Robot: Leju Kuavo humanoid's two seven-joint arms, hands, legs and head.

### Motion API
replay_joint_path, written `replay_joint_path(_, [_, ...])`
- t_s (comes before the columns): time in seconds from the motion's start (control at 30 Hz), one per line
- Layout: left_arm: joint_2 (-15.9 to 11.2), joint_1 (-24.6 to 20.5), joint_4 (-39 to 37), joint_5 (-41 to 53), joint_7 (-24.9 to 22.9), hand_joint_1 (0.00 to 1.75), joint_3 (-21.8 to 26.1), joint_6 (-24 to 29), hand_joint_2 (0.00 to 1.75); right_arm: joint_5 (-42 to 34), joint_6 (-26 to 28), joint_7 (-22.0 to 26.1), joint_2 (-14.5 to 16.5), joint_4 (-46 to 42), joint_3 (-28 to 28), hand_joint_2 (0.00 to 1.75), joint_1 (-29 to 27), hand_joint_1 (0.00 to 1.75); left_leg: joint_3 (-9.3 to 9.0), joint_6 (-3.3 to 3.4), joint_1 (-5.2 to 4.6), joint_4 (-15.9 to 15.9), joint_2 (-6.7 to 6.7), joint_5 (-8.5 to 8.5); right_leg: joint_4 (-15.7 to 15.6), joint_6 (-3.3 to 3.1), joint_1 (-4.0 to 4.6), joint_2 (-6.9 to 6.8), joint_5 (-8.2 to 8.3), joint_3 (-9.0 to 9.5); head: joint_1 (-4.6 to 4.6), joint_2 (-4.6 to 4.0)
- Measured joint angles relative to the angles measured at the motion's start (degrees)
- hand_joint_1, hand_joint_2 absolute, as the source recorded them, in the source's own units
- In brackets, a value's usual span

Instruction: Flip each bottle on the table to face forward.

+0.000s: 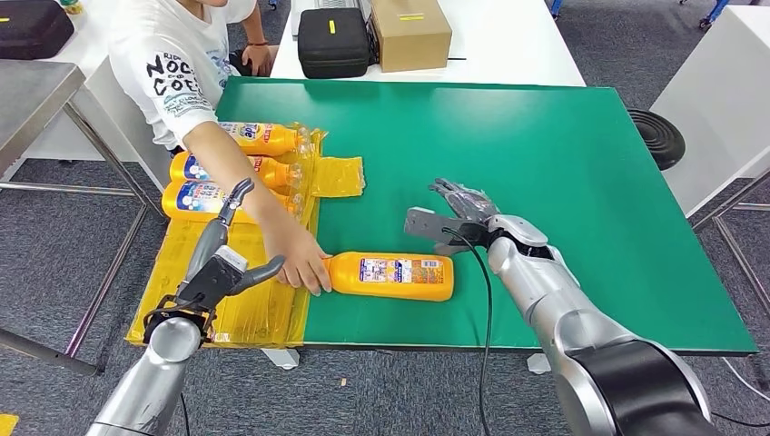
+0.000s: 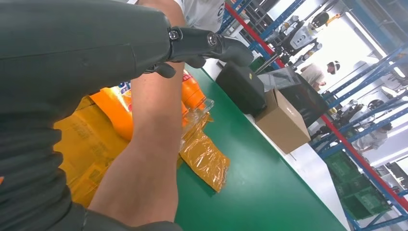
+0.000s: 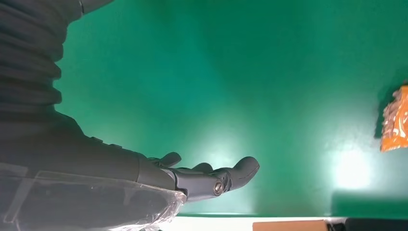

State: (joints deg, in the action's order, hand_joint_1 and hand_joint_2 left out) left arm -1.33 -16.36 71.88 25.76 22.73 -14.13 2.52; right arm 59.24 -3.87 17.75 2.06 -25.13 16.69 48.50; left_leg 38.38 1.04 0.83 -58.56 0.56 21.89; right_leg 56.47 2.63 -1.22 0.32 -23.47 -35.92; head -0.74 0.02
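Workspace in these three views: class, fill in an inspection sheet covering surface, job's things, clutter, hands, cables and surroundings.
Surface: green mat-covered table, bare at the right.
Job's things: orange plastic bottle lying on its side, a person's hand at its cap end; three more orange bottles lying on yellow plastic wrap.
Clutter: loose yellow wrap piece.
Hands: left hand holds nothing, above the wrap; right hand holds nothing, fingers apart, beyond the bottle.
Cables: black cable along the right arm.
Surroundings: black case, cardboard box, grey floor.
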Motion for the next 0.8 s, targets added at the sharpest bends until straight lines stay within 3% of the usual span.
replay_joint_path(0.5, [-0.01,0.54,-1.12,-0.51,0.27,0.0,0.05,-0.57,1.75,-1.06,-0.14,3.27,2.23,1.85,1.45,1.75,0.25,0.0,0.0,0.0,0.0,0.0,0.0,0.0,0.0,0.0,0.0,0.0,0.0,0.0,-0.01,0.0])
replay_joint_path(0.8, [-0.01,2.35,-1.16,-0.13,0.72,0.0,1.09,0.08,1.75,-8.19,1.26,12.28,4.76,-1.59,1.31,1.75,-0.62,0.0,-0.01,0.0,0.02,0.0,-0.03,0.0,0.0,-0.01,0.01,0.02,-0.01,-0.02,-0.01,0.0])
